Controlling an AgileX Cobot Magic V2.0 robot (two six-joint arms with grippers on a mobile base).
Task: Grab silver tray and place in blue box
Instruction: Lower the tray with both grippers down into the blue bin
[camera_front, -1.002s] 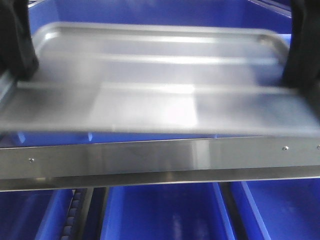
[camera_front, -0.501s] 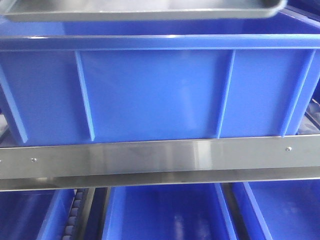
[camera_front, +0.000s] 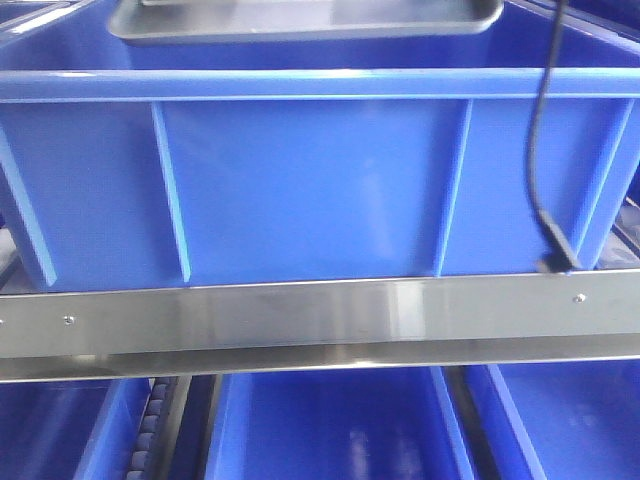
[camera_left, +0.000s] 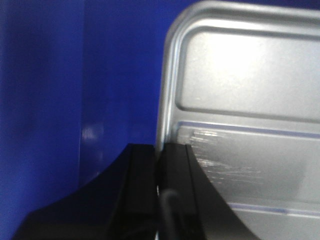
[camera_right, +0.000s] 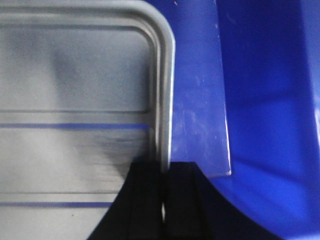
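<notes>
two end effectors grip the silver tray (camera_front: 305, 22) over the blue box (camera_front: 310, 180); in the front view the tray shows at the top edge of the frame, level, narrower than the box, its near rim above the box's near lip and apart from it; how far it sits over the box floor cannot be told.

left end effector (camera_left: 159, 187): black fingers pressed together on the tray's left rim, one outside the rim, one inside on the sloping wall; the rim is pinched between them, near a rounded corner; the blue box wall fills the left part of the left wrist view.

right end effector (camera_right: 163, 200): black fingers pinching the tray's right rim just below a rounded corner, one finger on each side of the rim; the box interior fills the right part of that view.

tray surface: recessed centre panel with long ridges that reflect blue; both wrist views are slightly blurred.

blue box: vertical ribs on its near side; it stands behind a flat steel rail (camera_front: 320, 315) with screws; a black cable (camera_front: 537, 150) hangs in front of the box's right part, its end just above the rail; more blue bins (camera_front: 330, 430) lie below the rail.
</notes>
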